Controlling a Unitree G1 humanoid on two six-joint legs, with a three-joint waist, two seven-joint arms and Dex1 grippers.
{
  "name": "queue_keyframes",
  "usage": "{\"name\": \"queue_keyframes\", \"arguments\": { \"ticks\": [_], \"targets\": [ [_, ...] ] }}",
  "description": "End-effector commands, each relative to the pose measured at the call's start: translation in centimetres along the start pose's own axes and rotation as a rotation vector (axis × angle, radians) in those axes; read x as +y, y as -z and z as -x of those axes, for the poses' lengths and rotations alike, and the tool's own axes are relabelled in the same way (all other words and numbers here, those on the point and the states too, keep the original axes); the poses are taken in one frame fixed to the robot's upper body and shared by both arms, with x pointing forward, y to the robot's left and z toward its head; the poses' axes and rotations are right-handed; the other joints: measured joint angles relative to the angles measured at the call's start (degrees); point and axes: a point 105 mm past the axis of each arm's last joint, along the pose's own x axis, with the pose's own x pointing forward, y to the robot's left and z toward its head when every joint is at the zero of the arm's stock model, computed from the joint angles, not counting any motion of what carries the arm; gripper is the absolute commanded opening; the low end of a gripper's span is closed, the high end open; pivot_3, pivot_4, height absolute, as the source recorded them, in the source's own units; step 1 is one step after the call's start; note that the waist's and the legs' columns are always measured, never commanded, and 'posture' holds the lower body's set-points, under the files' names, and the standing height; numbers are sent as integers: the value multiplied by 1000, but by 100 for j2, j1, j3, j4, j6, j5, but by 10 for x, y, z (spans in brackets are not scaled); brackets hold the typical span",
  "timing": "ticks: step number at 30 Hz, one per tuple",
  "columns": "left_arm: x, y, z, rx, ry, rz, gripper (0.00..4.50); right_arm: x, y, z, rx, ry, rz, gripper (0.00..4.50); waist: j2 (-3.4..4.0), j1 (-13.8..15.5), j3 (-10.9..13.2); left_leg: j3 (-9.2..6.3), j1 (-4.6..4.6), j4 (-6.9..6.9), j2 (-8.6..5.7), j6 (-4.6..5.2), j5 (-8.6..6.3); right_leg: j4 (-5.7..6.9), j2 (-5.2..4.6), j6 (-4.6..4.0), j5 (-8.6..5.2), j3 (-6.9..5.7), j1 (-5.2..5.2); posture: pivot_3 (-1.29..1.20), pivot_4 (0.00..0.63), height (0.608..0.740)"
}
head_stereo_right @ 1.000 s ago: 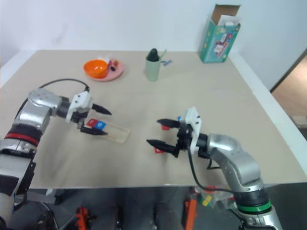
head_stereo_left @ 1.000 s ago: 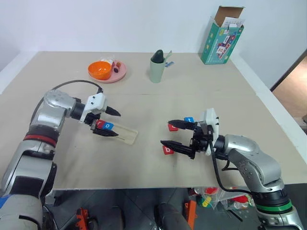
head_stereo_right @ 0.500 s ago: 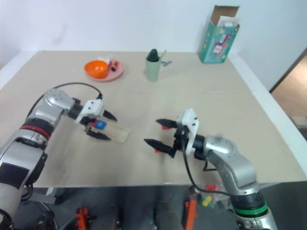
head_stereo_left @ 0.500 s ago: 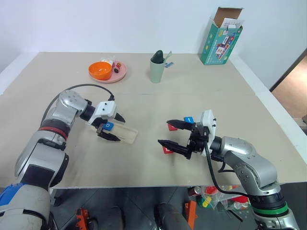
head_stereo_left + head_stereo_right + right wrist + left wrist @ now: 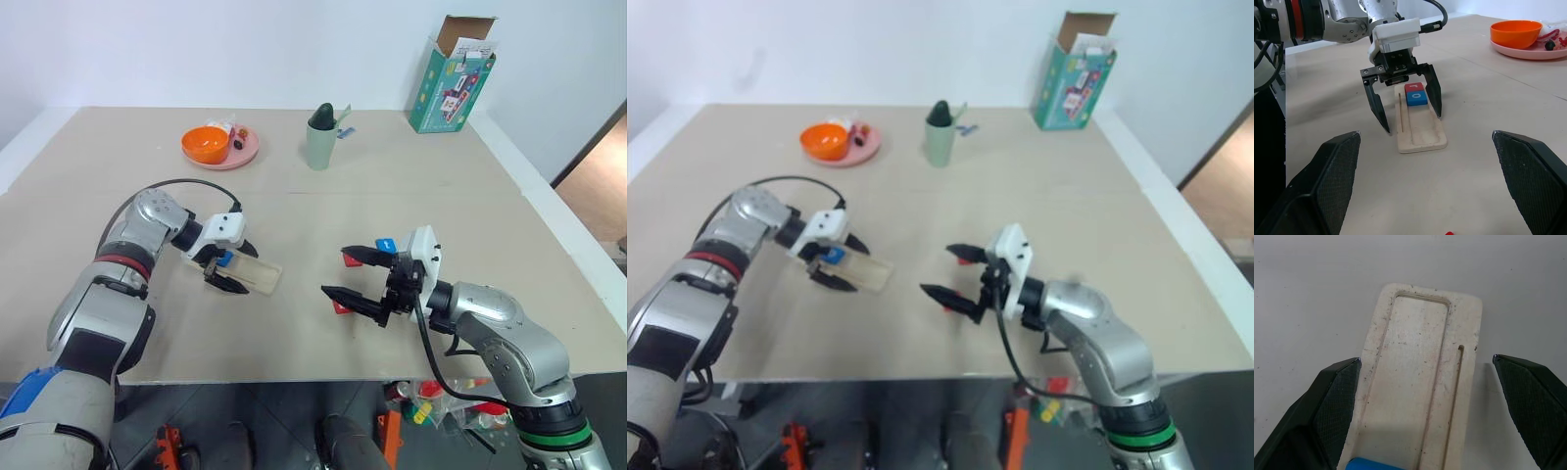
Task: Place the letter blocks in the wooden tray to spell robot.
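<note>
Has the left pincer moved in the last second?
Yes. The left pincer has come down and in over the tray; its open fingers now straddle the tray's tile end, where before it hung higher toward the tray's left end.

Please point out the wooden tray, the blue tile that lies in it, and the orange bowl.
wooden tray (image 5: 1422, 131): right wrist view, bare part of its groove.
blue tile (image 5: 1416, 98): right wrist view, its top face.
orange bowl (image 5: 205, 145): left eye view, its inside.

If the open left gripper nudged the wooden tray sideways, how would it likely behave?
The wooden tray looks thin, flat and rigid, so it would probably slide over the smooth table rather than tip or bend. The two letter blocks sit in its groove and would likely ride along.
</note>
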Motion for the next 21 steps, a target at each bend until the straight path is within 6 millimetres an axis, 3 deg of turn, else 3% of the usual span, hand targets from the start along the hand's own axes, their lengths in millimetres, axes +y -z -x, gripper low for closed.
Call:
{"name": "queue_keyframes", "arguments": {
  "ticks": [1,2,5,14,21],
  "targets": [
    [1,3,5,34,-2,22,4500,3,-16,1,-38,0,39,4447,0,-3,0,0,0,4,0,0,0,4,0,0,0,0,0,0,150,740],
    [0,5,5,39,4,28,4500,3,-16,1,-37,2,38,4447,0,-6,0,0,0,10,0,0,0,10,1,0,0,1,0,0,150,740],
    [-1,7,5,46,12,37,3685,3,-17,1,-35,7,36,4500,0,-11,0,0,1,30,0,0,0,29,2,0,-1,2,-1,0,150,740],
    [1,1,6,30,12,23,610,10,-14,3,-28,-2,28,4500,-1,-8,1,-3,0,57,-1,1,0,57,3,-4,-3,5,0,0,150,740],
    [7,-10,7,1,-8,-11,483,9,-10,0,-27,-16,19,4500,-1,-8,1,-2,0,60,-3,1,1,57,3,-4,-3,9,1,0,150,740]
  ]
}}
